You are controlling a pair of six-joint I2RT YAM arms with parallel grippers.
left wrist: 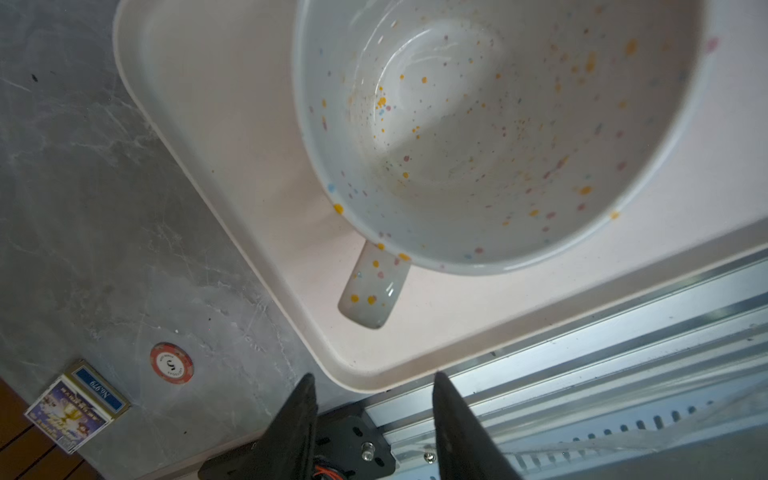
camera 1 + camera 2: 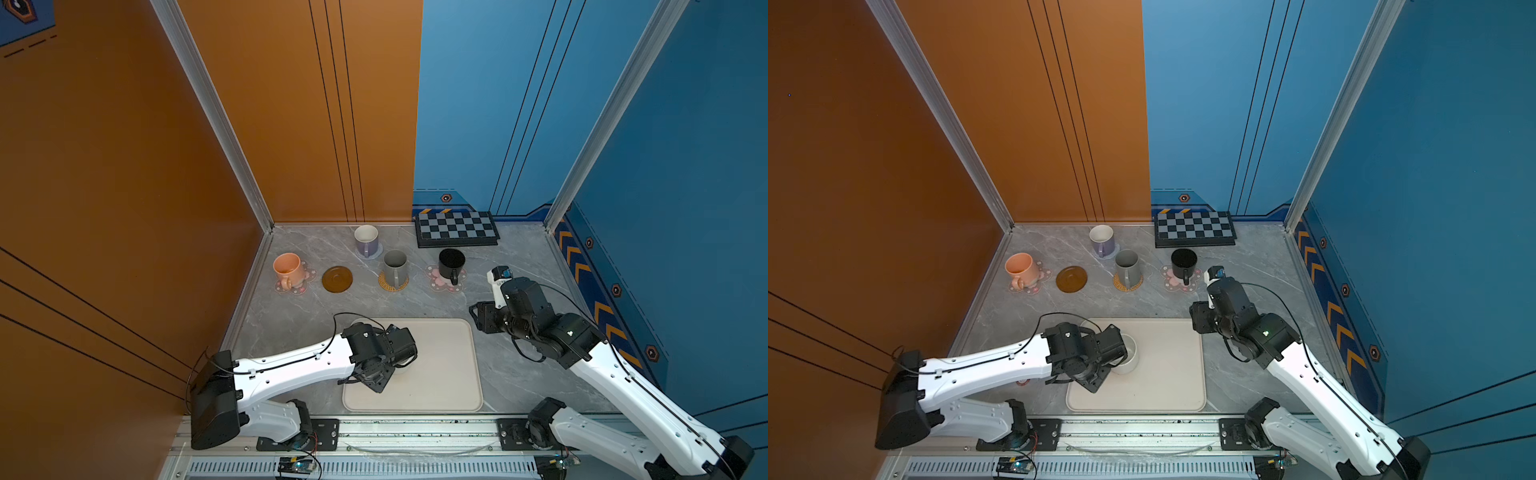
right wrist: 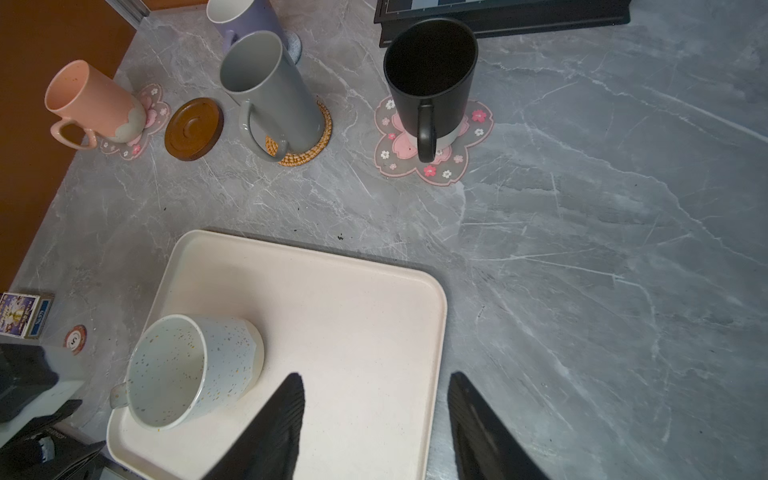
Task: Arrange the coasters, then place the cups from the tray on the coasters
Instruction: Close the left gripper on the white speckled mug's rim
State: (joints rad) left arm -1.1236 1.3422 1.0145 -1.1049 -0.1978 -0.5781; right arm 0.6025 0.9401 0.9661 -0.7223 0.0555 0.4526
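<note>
Left wrist view, speckled white mug (image 1: 478,124) upright on tray (image 1: 232,124), handle pointing at tray's seven-o'clock corner, toward left gripper (image 1: 372,376), jaws apart, empty, right gripper (image 3: 376,376) also open.

Black-and-grey chequered board (image 2: 457,229) at the back of the grey marbled counter (image 3: 582,249); near its front left, red-and-white round chip (image 1: 171,363) beside a small printed box (image 1: 77,405), not touching.

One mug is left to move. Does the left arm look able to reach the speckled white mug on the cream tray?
Probably yes. The left pincer hangs open close by the speckled white mug, whose handle points toward it; nothing else stands on the cream rimmed tray.
</note>
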